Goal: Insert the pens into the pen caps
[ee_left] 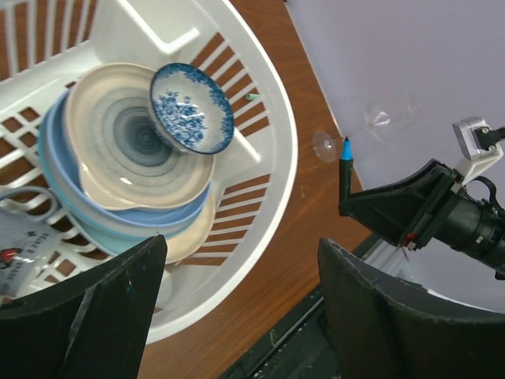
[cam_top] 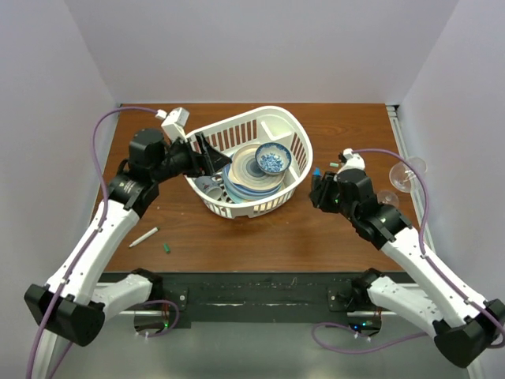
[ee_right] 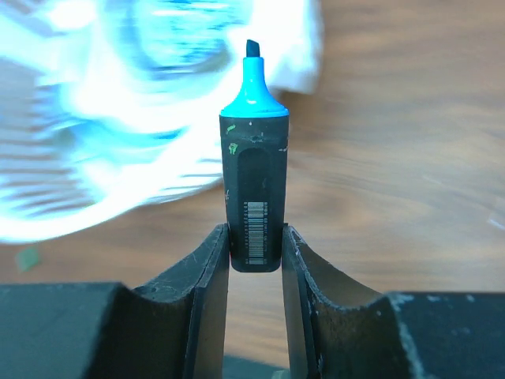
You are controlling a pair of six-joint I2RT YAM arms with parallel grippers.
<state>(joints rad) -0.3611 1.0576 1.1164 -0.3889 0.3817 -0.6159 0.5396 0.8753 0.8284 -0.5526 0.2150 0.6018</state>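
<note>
The tabletop (cam_top: pixel 260 233) is brown wood-grain, smooth with a dull sheen; the basket (cam_top: pixel 278 110) is glossy white plastic; the small bowl (cam_top: pixel 273 159) is shiny glazed ceramic; the black marker (ee_right: pixel 254 197) has a matt, speckled plastic barrel and smoother blue end; the right gripper (ee_right: pixel 254 235) has matt black, scuffed fingers (ee_right: pixel 207 292); the stemware (cam_top: pixel 406 175) at the right edge is clear glass.

I can read no words or numbers anywhere. The black marker (ee_right: pixel 254 189) clamped in my right gripper (ee_right: pixel 254 234) carries a barcode (ee_right: pixel 256 229), its digits too small to read. Dark print on a grey item (ee_left: pixel 20 237) in the basket (ee_left: pixel 278 158) is illegible.
</note>
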